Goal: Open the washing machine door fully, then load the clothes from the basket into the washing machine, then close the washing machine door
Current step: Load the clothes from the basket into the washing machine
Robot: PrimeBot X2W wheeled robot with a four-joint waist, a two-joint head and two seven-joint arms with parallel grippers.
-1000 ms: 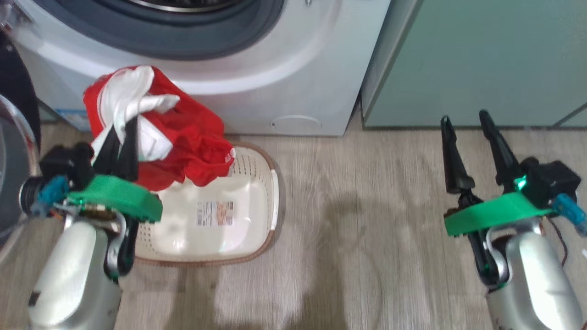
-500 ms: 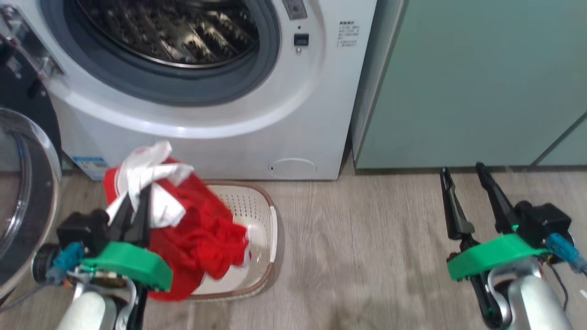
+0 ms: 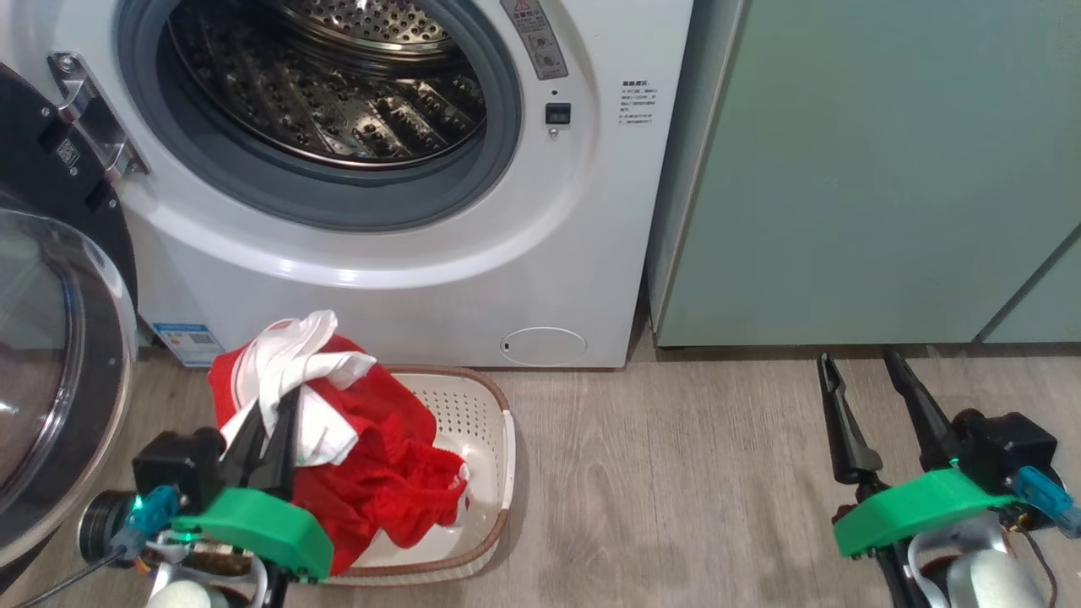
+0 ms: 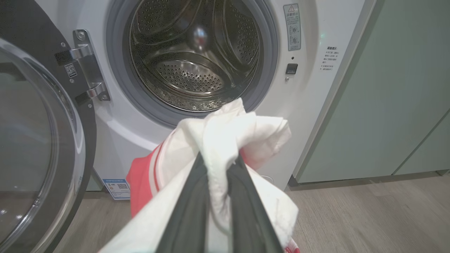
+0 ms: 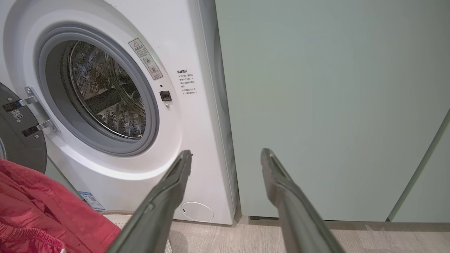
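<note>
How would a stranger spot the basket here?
Find the white washer. On the floor just before it sits the basket. Cream holed walls and a brown rim set it apart from the red clothes above it.

Ahead of the left gripper, the washing machine mouth is unobstructed; the washing machine door flanks its left.

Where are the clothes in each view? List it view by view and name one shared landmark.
Head view: the clothes lower left, pinched in the left gripper, hanging over the basket.
Left wrist view: bottom centre, bunched around the fingers.
Right wrist view: red fabric at the bottom-left corner.
Shared landmark: the washing machine's drum, open in all three.
</note>
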